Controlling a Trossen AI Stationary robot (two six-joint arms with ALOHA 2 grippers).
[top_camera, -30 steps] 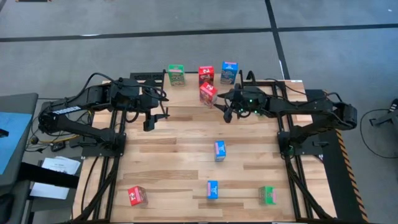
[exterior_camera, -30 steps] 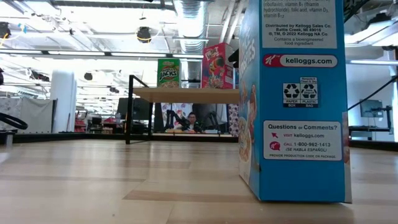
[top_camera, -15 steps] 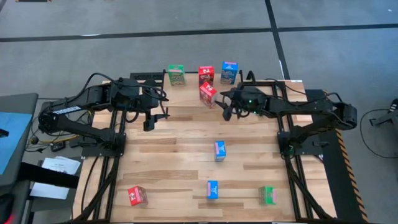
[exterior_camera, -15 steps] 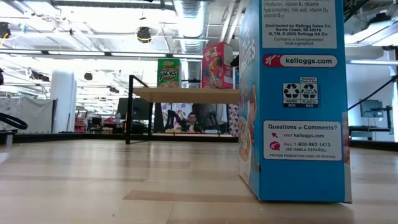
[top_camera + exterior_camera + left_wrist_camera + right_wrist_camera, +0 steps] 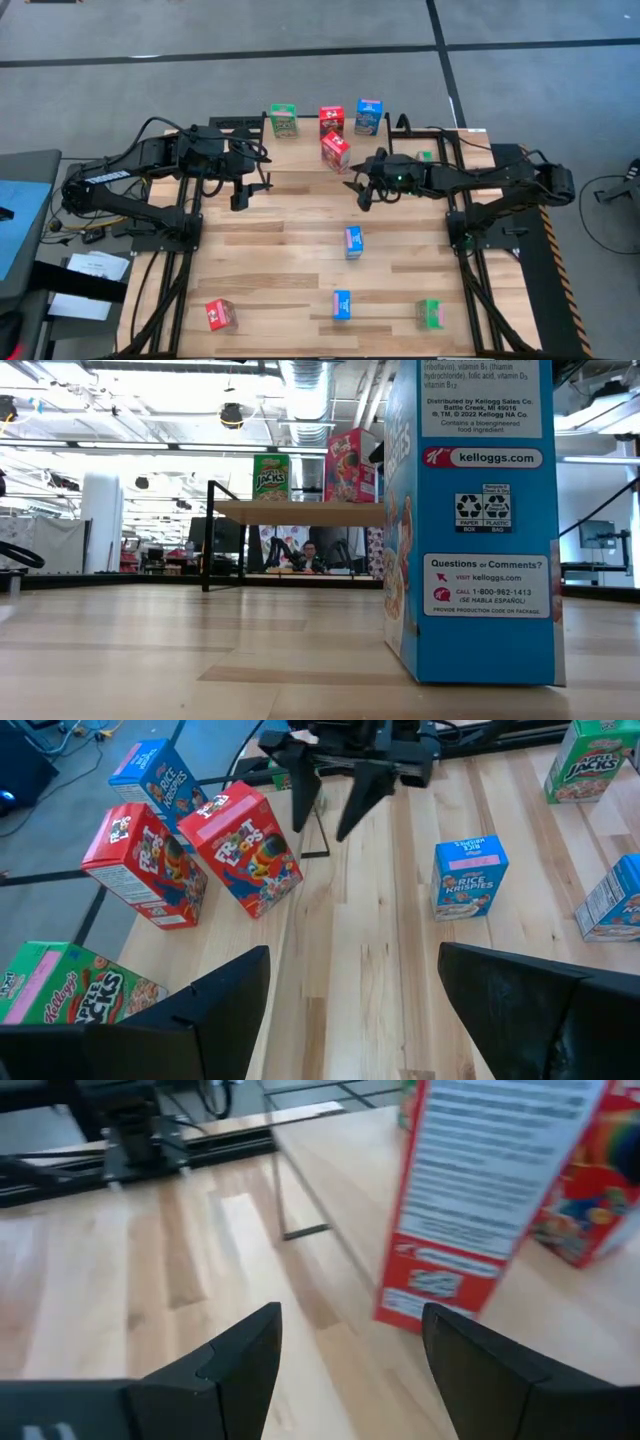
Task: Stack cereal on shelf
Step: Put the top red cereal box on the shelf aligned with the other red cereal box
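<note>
On the shelf [image 5: 300,135] at the table's far edge stand a green cereal box [image 5: 283,120], a red one [image 5: 331,118] and a blue one [image 5: 368,116]. A second red box [image 5: 335,150] stands upright at the shelf's near edge. My right gripper [image 5: 358,191] hovers open just to the near right of that red box [image 5: 490,1190], touching nothing. My left gripper [image 5: 240,195] waits open over the table's far left. More boxes stand on the table: blue [image 5: 353,241], blue [image 5: 342,304], green [image 5: 431,313] and red [image 5: 220,314].
A small green box [image 5: 425,156] shows behind my right arm. In the low view a blue box [image 5: 470,520] stands close and hides the right half; the shelf [image 5: 300,512] shows beyond it. Bare boards lie across the table's left and middle.
My right gripper has drawn back a little from the red box at the shelf's edge, toward the table's near edge, staying open. The red box stands where it was. The small green box behind the right arm has come into view.
</note>
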